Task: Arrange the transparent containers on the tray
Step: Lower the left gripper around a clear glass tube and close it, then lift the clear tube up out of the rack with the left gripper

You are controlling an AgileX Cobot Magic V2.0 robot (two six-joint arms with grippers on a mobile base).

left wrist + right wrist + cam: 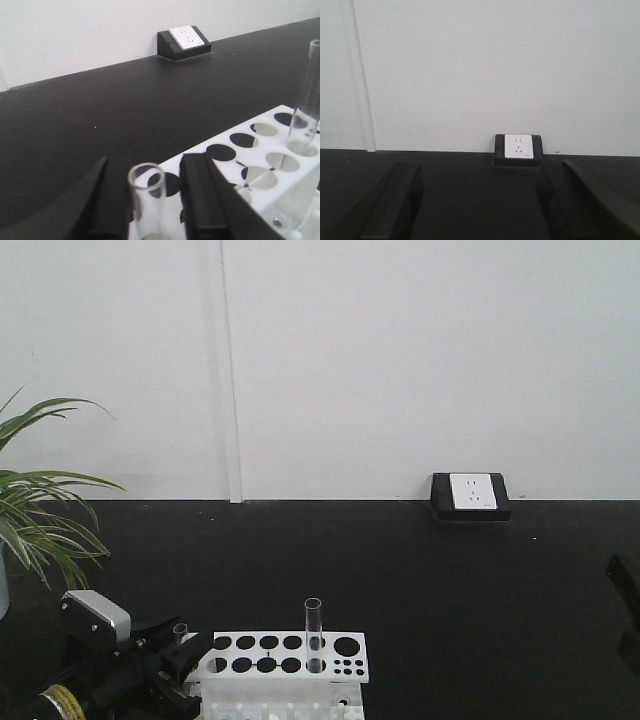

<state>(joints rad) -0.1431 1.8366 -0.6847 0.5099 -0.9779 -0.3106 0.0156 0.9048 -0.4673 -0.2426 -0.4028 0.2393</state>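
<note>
Left claw: the left claw has its two dark fingers close on either side of the near tube. A thin sliver of white shows on one side, and there is a gap on the other too, so I judge it not yet gripped.
Near tube: it is upright with its open rim on top, and its long axis is vertical. Its lower end is out of view.
Key relation: the white rack, which I take for the tray, lies just beyond and to the right of the near tube. In the front view the tube's rim sits just left of the rack's left edge, not over a hole.
Nearest holes: the dark openings at the rack's left end show right behind the tube in the left wrist view.
Standing tube: the standing tube is already seated upright in the front row, well to the right.
Coming move, as a judgement: close the claw on the tube, then lift it up and away from the rack.
Right claw: the right claw is spread wide with nothing between its fingers. It faces the bare counter and the wall.
Nearer arm: the left, plainly. The right only shows at the far right edge of the front view.
</note>
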